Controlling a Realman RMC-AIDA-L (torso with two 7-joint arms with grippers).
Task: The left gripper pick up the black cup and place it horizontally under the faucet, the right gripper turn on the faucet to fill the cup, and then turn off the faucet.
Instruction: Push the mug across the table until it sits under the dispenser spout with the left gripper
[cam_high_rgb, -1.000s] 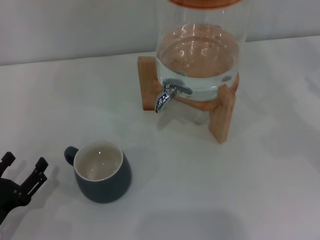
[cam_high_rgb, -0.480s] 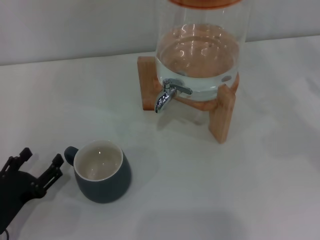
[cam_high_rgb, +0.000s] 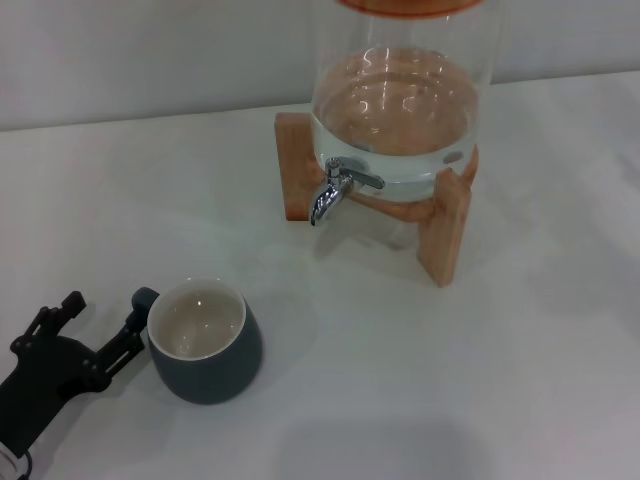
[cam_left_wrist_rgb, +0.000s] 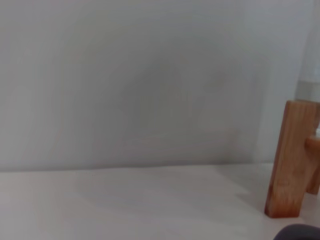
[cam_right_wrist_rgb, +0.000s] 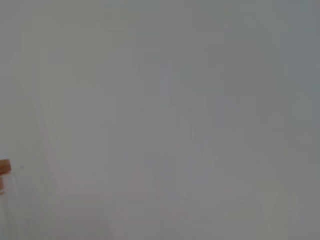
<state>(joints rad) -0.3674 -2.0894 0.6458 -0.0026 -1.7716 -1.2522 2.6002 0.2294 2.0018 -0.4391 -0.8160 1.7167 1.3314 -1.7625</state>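
Observation:
The black cup (cam_high_rgb: 205, 345) stands upright on the white table at the front left, cream inside, its small handle pointing left. My left gripper (cam_high_rgb: 98, 315) is open at the front left, one fingertip right beside the cup's handle, the other farther left. The faucet (cam_high_rgb: 335, 188) is a small chrome tap on the glass jar, its spout pointing down and its lever to the right. A dark sliver of the cup's handle (cam_left_wrist_rgb: 300, 232) shows in the left wrist view. My right gripper is out of view.
The glass jar (cam_high_rgb: 400, 100) holds water and rests on a wooden stand (cam_high_rgb: 445, 225) at the back middle. A leg of the stand (cam_left_wrist_rgb: 292, 157) shows in the left wrist view. The white table (cam_high_rgb: 480, 380) stretches to the right.
My left gripper has moved right and slightly forward toward the cup, from well clear of it to beside its handle. The cup and faucet have not moved.

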